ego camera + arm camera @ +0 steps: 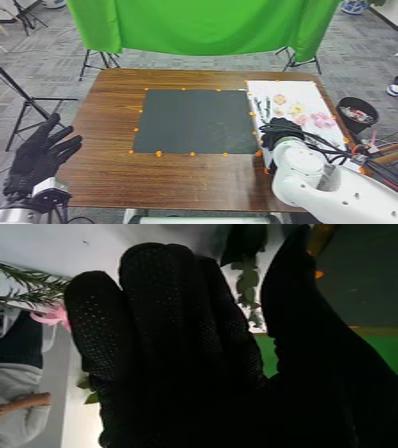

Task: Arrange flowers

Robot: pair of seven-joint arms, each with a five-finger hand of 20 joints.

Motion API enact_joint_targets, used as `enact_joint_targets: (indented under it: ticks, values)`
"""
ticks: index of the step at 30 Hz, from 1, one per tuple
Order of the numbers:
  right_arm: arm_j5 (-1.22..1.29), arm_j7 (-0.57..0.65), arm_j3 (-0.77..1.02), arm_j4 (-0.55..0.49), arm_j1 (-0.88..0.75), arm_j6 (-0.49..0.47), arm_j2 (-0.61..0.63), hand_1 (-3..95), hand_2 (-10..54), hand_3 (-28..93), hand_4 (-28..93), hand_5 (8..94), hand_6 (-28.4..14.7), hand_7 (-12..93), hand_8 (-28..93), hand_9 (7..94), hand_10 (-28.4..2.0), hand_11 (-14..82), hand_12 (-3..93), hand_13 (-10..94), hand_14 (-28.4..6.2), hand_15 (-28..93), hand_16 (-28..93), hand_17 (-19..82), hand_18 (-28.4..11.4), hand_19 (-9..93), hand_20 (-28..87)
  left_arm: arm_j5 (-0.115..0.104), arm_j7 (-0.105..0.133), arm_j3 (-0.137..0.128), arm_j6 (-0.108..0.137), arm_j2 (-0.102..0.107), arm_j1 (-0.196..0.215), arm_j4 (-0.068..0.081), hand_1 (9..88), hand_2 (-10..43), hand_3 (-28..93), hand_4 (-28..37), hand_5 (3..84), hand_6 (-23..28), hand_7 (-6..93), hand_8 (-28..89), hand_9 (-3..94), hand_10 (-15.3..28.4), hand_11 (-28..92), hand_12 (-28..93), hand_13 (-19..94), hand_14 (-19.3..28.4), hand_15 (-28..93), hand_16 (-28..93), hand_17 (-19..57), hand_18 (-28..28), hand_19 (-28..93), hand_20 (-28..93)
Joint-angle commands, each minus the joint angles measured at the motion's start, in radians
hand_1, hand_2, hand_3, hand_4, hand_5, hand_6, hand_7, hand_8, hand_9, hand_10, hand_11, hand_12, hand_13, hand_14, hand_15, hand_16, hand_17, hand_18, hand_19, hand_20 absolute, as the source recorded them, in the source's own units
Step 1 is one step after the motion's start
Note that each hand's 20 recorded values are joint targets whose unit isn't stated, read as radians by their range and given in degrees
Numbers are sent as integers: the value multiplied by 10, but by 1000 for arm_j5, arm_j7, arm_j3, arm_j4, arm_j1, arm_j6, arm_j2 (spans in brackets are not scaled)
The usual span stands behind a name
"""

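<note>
Flowers [322, 120]: right hand [281, 128] is beside them, fingers straight and together, thumb apart, nothing pinched. Leafy stem [247, 285] shows past the thumb gap. Likely a pick: pinch one stem low, lift straight, don't drag neighbours. Blooms lie on white sheet [300, 89], right of dark mat [197, 120]. Left hand [37, 156] spread, near left edge.

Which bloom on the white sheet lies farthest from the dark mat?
The pink bloom nearest the black bin; the other blooms all lie closer to the mat.
</note>
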Motion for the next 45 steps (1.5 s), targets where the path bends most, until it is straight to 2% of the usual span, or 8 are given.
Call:
enact_joint_targets:
  ticks: [1,2,11,18,26,32,37,45]
  values:
    - [10,6,-101,19,4,-17,11,459,-53,718,-208,713,-92,176,59,763,-185,272,175,754,-134,594,127,596,-122,932,-150,-13,18,3,-1,22,6,5,300,64,619,-199,296,59,71,-71,262,183,220,116,199,279,545,-116,-58,284,572,-74]
    - [5,5,-92,19,-12,-29,11,467,-57,712,-210,720,-90,178,74,771,-183,274,175,756,-133,593,127,595,-122,932,-147,-7,5,2,-5,15,4,4,299,64,620,-199,296,60,71,-71,262,183,220,116,199,279,545,-116,-58,284,572,-74]
    - [26,12,-86,27,-40,-33,20,581,-61,678,-236,803,-61,176,124,862,-146,233,237,807,-104,563,143,595,-123,932,-50,-22,34,4,4,36,15,6,299,64,620,-200,296,60,71,-71,261,182,221,115,199,279,547,-116,-58,284,573,-75]
    - [26,2,-14,-19,-111,-60,27,582,-65,692,-230,820,-58,180,137,878,-150,233,240,818,-103,562,153,596,-126,932,-12,-27,50,1,7,42,29,5,299,64,620,-201,296,59,71,-71,261,183,221,115,200,279,549,-116,-59,284,573,-76]
    - [13,-5,-23,-28,-131,-30,39,584,-70,703,-229,827,-58,178,158,885,-148,238,247,824,-102,566,162,594,-134,932,34,-22,35,11,2,42,12,10,299,64,621,-200,296,59,72,-71,261,183,220,114,199,279,547,-117,-59,284,573,-76]
    - [-1,-15,-54,-9,-120,-10,51,563,-62,735,-213,821,-53,196,269,888,-139,280,258,820,-95,622,175,585,-147,932,205,-10,19,7,-10,27,6,11,299,64,621,-200,296,60,71,-71,260,183,220,115,199,279,548,-117,-59,284,573,-75]
    - [19,-12,-28,3,-143,-48,42,520,-7,771,-188,772,-47,303,275,833,-140,404,268,792,-92,708,179,581,-151,932,319,1,5,4,-15,12,1,10,299,64,621,-200,296,60,71,-71,261,184,221,115,199,278,547,-117,-59,284,574,-76]
    - [0,-7,-21,-2,-139,-17,44,468,85,783,-156,630,-55,560,209,743,-152,562,300,768,-93,776,194,571,-152,932,383,-6,17,4,-9,20,11,8,299,64,622,-200,296,60,71,-71,261,184,219,115,199,279,548,-116,-58,284,574,-76]
